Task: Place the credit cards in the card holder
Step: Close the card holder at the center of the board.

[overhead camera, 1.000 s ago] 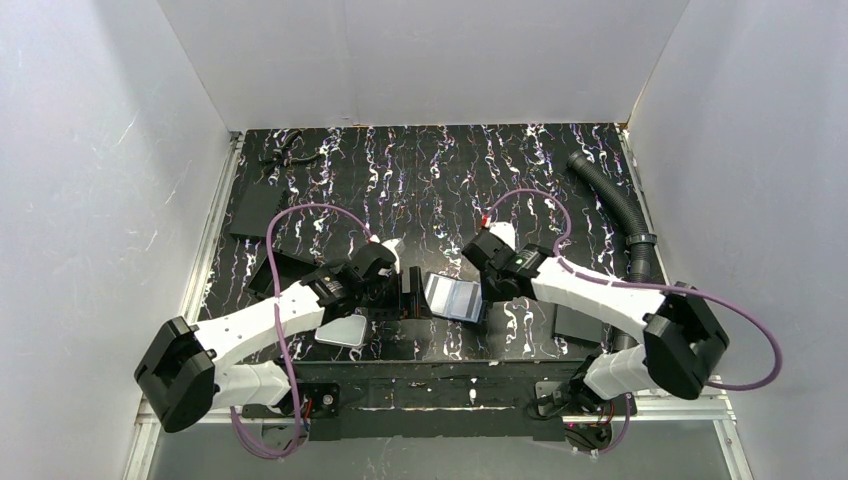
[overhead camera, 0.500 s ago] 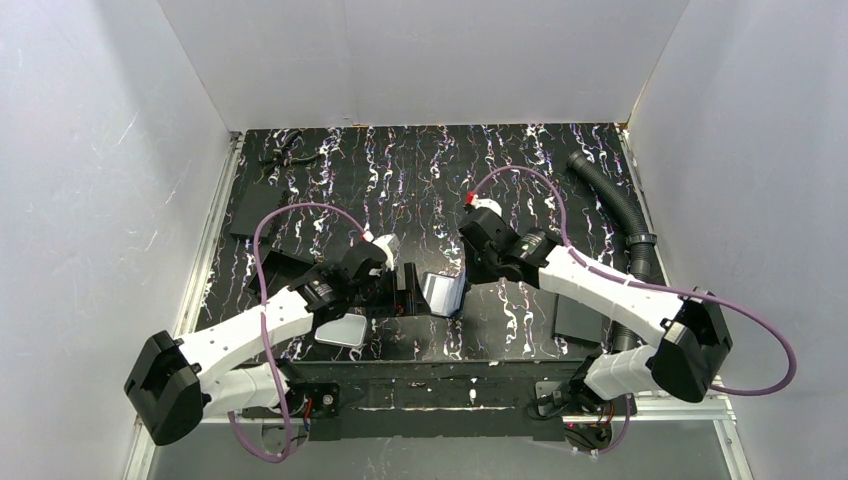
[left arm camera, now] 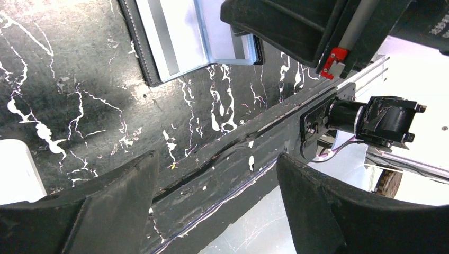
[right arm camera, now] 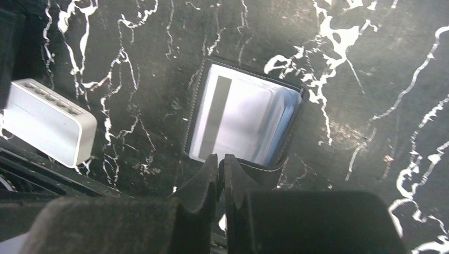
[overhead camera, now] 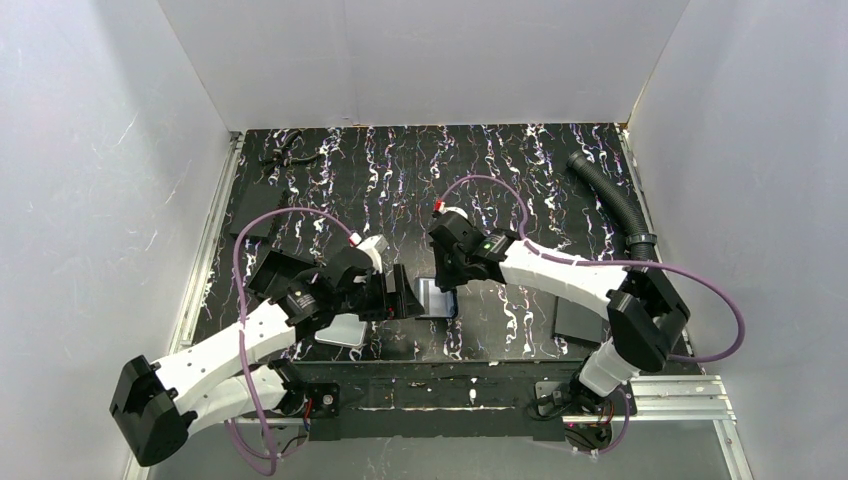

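Open and flat near the middle of the worktop's near edge: the card holder, a black stitched rim around bluish clear pockets. Within that rim, a pale credit card with a dark stripe down one side. Just beside the holder on its left, the left gripper, low over the surface, fingers spread wide, with nothing between them but bare marbled worktop and its near edge. Reaching in from the right, the right gripper, fingers all but together with only a thin slit showing, tips at the holder's rim on the side closest to that wrist camera. Pinched on that rim or merely against it: cannot tell. Further left along the near edge, apart from the holder, a thick white slab with rounded corners. By the left edge, a flat black plate. Toward the near right corner, another black plate. Along the right edge, from the far right corner, a ribbed black hose.
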Robot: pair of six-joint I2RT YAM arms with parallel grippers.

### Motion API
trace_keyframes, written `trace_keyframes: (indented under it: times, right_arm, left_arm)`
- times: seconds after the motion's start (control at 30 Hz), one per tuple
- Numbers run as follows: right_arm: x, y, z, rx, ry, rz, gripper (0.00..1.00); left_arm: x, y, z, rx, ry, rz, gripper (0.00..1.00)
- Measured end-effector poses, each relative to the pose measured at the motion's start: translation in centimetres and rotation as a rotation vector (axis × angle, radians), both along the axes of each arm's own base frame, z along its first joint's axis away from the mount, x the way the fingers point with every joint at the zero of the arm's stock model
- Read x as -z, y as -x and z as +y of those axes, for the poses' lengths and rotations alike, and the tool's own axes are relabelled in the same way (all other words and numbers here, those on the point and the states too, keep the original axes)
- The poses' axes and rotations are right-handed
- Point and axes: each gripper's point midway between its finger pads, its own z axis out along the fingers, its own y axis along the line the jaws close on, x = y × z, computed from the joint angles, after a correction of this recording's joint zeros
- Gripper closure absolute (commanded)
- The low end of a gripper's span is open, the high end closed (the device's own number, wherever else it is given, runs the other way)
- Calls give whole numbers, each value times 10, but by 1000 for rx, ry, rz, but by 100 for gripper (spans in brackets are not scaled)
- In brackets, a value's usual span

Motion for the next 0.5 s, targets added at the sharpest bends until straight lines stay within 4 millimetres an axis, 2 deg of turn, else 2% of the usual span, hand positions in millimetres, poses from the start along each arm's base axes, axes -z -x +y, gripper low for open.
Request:
trace_keyframes:
  times: [0.37, 0.5]
  right_arm:
    - [2, -6, 41, -6, -144, 33, 88]
    - [4, -3, 65, -27, -257, 71, 84]
  left_arm:
    - [11, 3, 14, -50, -23, 18, 25]
    - [10, 1, 18, -78, -18, 9, 25]
